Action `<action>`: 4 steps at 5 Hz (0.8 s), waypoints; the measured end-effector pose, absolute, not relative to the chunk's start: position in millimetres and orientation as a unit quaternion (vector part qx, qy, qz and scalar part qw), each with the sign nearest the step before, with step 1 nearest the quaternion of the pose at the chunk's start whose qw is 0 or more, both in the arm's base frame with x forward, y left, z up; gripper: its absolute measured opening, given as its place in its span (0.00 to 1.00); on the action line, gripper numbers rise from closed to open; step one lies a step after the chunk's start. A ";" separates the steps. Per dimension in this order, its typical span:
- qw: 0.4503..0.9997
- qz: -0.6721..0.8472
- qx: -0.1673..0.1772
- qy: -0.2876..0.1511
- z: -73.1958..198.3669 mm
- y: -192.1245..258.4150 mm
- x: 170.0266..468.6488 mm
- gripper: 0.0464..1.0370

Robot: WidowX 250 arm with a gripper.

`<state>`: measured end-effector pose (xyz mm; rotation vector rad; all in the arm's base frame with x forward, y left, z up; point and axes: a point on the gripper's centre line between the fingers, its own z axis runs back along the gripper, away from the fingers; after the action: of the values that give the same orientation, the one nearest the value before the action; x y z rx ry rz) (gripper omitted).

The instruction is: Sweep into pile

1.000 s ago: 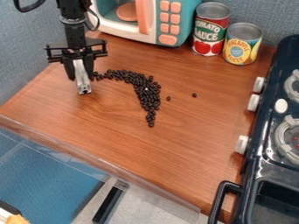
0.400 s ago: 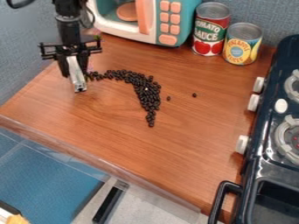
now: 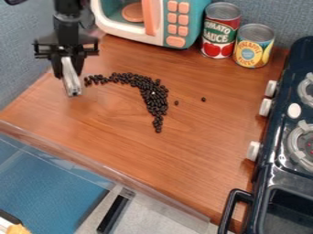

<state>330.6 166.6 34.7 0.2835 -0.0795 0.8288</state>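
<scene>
You have blue-grey textured walls (image 3: 21,50) at the left and along the back, meeting behind a reddish-brown wood-grain tabletop (image 3: 183,164) under soft, fairly even light. Along your table's near side runs a clear edging strip (image 3: 92,165), and past it, lower down, you see a blue surface (image 3: 45,194) and pale, speckled flooring (image 3: 156,215).

bright, fairly even light puts small glints on the stove (image 3: 276,177).
</scene>
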 end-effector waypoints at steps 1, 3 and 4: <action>0.899 0.384 0.208 -0.048 14.7 158.2 339.8 0.34; 0.902 0.371 0.215 -0.053 12.0 155.4 344.9 0.34; 0.913 0.365 0.177 -0.048 12.9 145.2 353.1 0.34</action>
<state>353.1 145.2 12.9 0.3651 -0.0997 0.7516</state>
